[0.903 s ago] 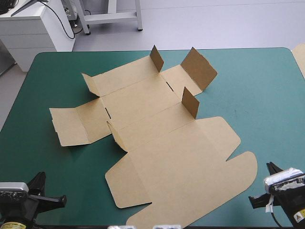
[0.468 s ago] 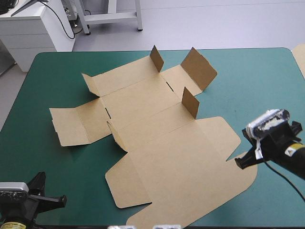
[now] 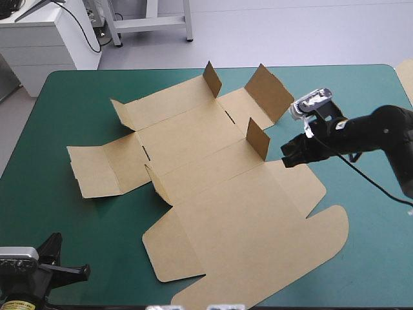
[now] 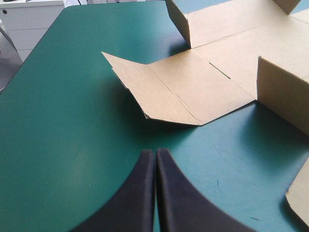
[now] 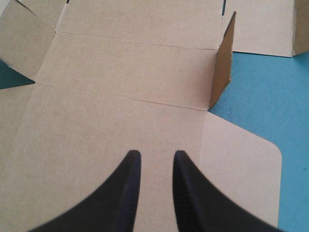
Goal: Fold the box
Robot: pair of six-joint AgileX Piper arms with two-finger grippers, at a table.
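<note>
The brown box [image 3: 213,194] lies as a cut sheet on the teal-green table, mostly flat, with several small flaps standing up. My right gripper [image 3: 292,155] hovers over the sheet's right side, just right of one upright flap [image 3: 257,137]. In the right wrist view its black fingers [image 5: 130,183] stand a little apart, open, with only flat board [image 5: 120,72] beneath and the upright flap [image 5: 222,63] ahead. My left gripper [image 3: 72,271] rests at the near left corner, off the board. Its fingers meet in a point [image 4: 155,152], shut and empty, facing the box's left panel [image 4: 188,87].
Bare teal-green cover [image 3: 368,219] lies right of and in front of the sheet. A white cabinet [image 3: 45,39] stands beyond the far left corner. A sliver of more brown board [image 3: 406,74] shows at the table's far right edge.
My right arm has swung from the near right corner forward and leftward, ending over the box's right side. The left arm and the box have stayed put.
</note>
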